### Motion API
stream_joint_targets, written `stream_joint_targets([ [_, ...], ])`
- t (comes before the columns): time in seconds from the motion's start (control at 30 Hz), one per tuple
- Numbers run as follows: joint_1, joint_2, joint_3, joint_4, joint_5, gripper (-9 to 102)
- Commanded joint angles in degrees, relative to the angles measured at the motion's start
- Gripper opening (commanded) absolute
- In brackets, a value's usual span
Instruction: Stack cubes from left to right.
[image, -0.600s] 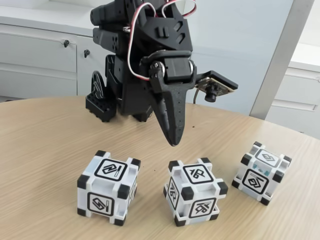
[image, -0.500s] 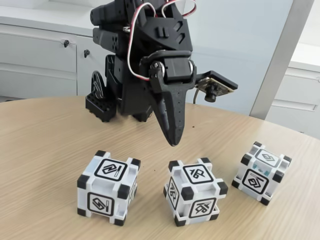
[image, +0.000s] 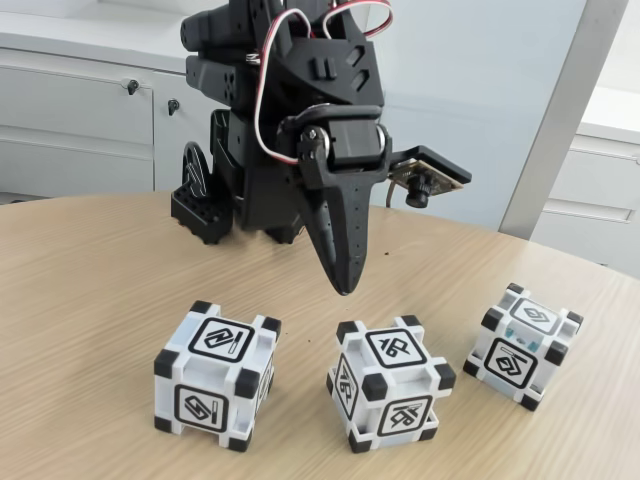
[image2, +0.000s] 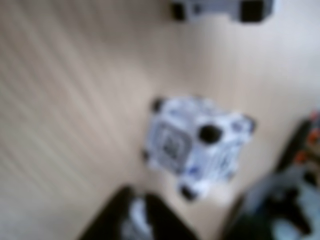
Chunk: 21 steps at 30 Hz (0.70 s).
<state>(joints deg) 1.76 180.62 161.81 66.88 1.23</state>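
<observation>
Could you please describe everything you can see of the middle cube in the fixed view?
The white plastic cube with black corner blocks sits flat on the light wooden table, turned so one vertical edge faces the camera. Each visible face, top and two sides, carries a black-framed square glyph. It stands apart from the similar cubes on either side, and nothing touches it but the table. The black two-finger gripper hangs above and slightly behind it, clear of it. The blurred wrist view shows what seems to be the same cube.
</observation>
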Motion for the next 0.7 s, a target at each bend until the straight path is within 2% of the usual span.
stream_joint_targets([
  [0.0,0.4,0.3,-0.4,-0.6,0.8,0],
  [0.27,0.4,0.3,-0.3,-0.8,4.1,0],
  [0.43,-0.3,0.3,-0.3,-0.9,-8.3,0],
  [0.67,-0.4,0.3,-0.9,-0.9,-6.2,0],
])
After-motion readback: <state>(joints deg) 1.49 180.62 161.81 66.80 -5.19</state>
